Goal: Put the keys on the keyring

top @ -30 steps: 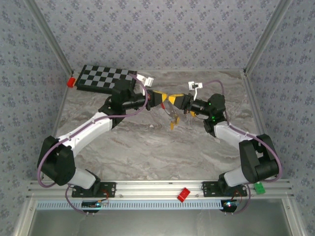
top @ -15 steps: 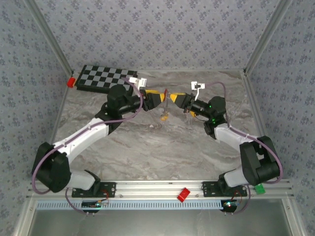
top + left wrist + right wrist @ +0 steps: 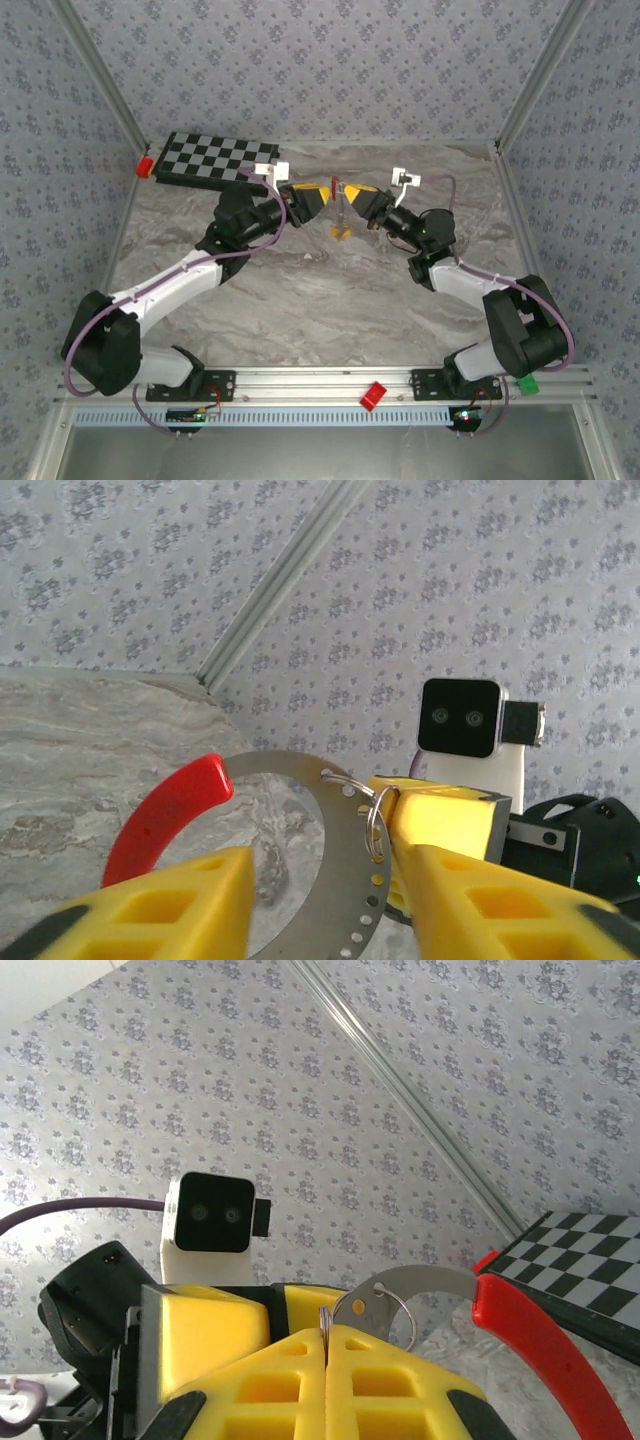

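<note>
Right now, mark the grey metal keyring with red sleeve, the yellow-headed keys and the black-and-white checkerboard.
grey metal keyring with red sleeve [image 3: 165, 815]: left wrist view, on the red sleeve.
yellow-headed keys [image 3: 341, 233]: top external view, on the yellow heads.
black-and-white checkerboard [image 3: 215, 158]: top external view, board middle.

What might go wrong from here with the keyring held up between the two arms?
The right pincer pinches the keyring only by its thin metal end, so it may twist or slip out. The left pincer stands open around the arc; closing off-centre might knock it loose. The keys dangle below and may swing.
</note>
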Robot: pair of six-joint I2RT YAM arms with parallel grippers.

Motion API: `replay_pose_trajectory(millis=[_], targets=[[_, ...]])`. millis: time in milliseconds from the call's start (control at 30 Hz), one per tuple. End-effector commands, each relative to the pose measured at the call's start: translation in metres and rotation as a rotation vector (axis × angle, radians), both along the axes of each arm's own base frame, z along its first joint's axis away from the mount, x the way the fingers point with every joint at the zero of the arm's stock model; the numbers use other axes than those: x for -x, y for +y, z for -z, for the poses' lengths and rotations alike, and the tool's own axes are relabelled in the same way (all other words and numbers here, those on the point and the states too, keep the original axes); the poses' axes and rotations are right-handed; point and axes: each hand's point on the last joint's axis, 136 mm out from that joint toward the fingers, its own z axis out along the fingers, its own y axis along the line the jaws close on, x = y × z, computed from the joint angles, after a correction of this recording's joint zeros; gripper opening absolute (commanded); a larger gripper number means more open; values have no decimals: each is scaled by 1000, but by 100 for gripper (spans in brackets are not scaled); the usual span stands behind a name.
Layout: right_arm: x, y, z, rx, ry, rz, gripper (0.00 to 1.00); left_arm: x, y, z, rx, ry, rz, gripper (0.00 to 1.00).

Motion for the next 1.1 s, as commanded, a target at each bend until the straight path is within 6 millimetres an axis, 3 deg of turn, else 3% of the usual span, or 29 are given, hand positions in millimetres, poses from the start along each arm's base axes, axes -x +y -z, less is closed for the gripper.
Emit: replay_pose_trajectory(millis=[0,267,833,967,1067], targets=[[5,-1,-22,-62,-70,18,0,9,-6,-27,84,-57,60,40],[9,5,-24,-70,-71,11,0,15,-14,-37,134,-76,114,32],[11,9,-23,-63,-71,-10,0,17,-22,-39,140,-88,148,19],[12,10,-24,-61,-74,-16,0,15,-23,-39,139,-86,148,1],[11,9,-23,-59,-72,-14,0,15,-24,-38,131,-84,146,0]])
